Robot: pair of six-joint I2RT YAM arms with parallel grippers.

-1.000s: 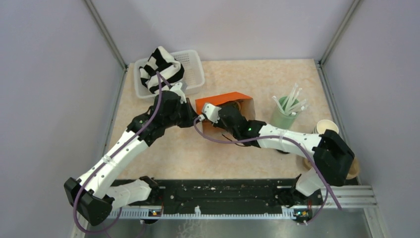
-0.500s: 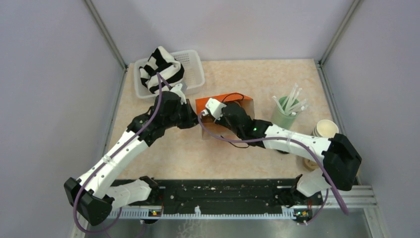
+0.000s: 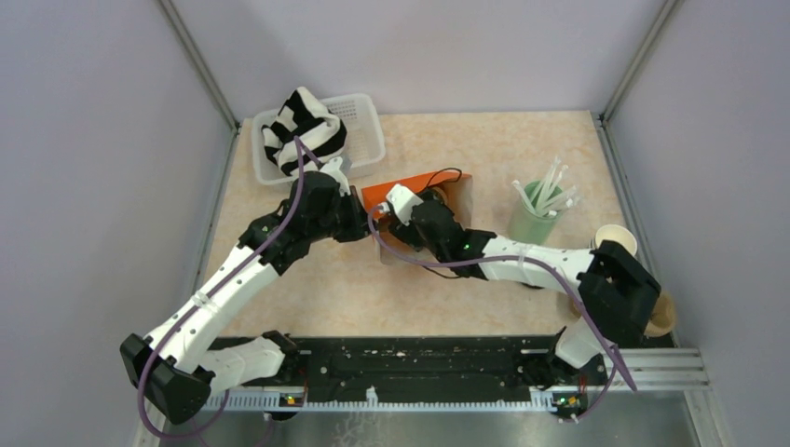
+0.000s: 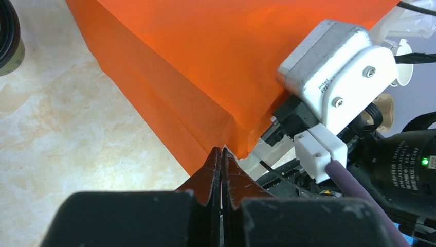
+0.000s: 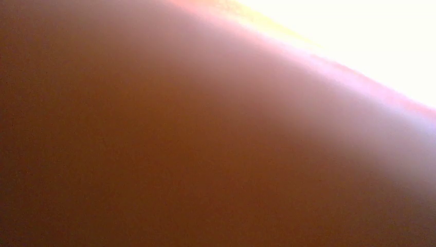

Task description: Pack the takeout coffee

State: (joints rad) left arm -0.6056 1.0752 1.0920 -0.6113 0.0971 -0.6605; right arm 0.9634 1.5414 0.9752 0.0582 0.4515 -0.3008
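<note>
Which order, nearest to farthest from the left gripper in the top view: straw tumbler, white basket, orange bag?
1. orange bag, its near-left edge pinched in the left gripper.
2. white basket, behind, to the left.
3. straw tumbler, far right.

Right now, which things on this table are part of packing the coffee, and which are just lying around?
Job: orange bag, pinched by the left gripper; lidded green cup.
Lying about: white basket, striped cloth, mint tumbler of straws, pale cup at the right edge (role unclear).
</note>
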